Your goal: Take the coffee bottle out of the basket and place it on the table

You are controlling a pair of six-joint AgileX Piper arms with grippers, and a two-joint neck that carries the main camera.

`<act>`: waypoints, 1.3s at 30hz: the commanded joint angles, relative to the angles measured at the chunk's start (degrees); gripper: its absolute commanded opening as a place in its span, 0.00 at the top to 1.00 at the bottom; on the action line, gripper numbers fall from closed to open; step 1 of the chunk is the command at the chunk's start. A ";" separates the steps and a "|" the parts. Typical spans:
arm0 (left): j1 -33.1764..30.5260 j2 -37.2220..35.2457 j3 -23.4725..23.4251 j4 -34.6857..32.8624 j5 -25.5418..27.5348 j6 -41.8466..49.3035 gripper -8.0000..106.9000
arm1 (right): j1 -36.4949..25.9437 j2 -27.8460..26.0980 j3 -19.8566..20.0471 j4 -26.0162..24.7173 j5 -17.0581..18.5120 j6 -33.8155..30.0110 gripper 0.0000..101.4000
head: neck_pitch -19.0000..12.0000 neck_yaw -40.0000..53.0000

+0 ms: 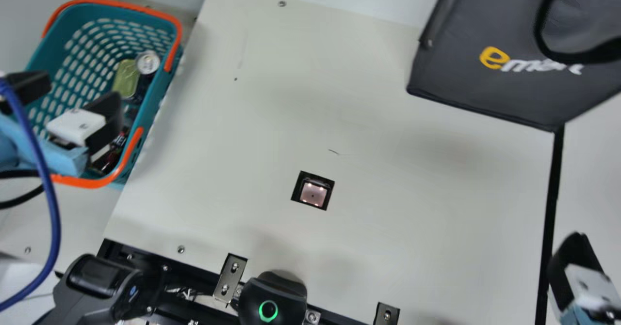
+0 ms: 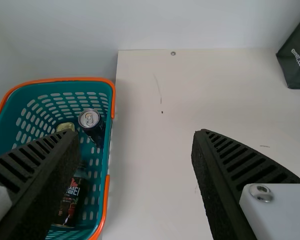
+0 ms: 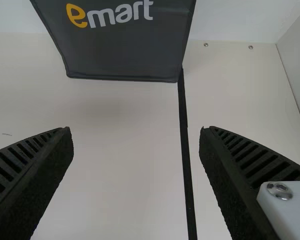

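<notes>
My left gripper (image 1: 80,92) hangs over the teal basket (image 1: 167,85) at the main view's left, its fingers wide apart. In the left wrist view, that gripper (image 2: 135,145) has nothing between its fingers; a dark bottle with a printed label (image 2: 70,202) lies in the basket (image 2: 111,150), partly behind one finger. In the main view the bottle (image 1: 107,160) is partly hidden under the gripper. My right gripper (image 1: 572,271) is at the lower right; in the right wrist view the same gripper (image 3: 136,135) stands open over the table.
Also in the basket are a dark can (image 1: 147,63) and a green-yellow tin (image 1: 126,78). A dark grey bag (image 1: 461,82) stands at the back right. A small square device (image 1: 313,192) is set in the table (image 1: 233,136). Black tape (image 3: 185,150) runs from the bag.
</notes>
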 commanded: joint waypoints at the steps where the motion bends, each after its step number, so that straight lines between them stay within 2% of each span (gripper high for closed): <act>1: 0.00 0.00 0.00 0.00 0.00 0.00 0.15 | 0.00 0.00 0.00 0.00 0.00 0.00 0.10 | -1.48 0.58; 23: 0.66 0.29 0.61 1.02 -0.78 -0.49 0.15 | 0.00 0.00 0.00 0.00 -0.02 0.00 0.10 | -1.48 0.58; 39: 8.25 2.39 1.85 1.33 -4.09 -0.31 0.15 | 0.00 0.00 0.00 0.00 -0.02 0.00 0.10 | -1.48 0.58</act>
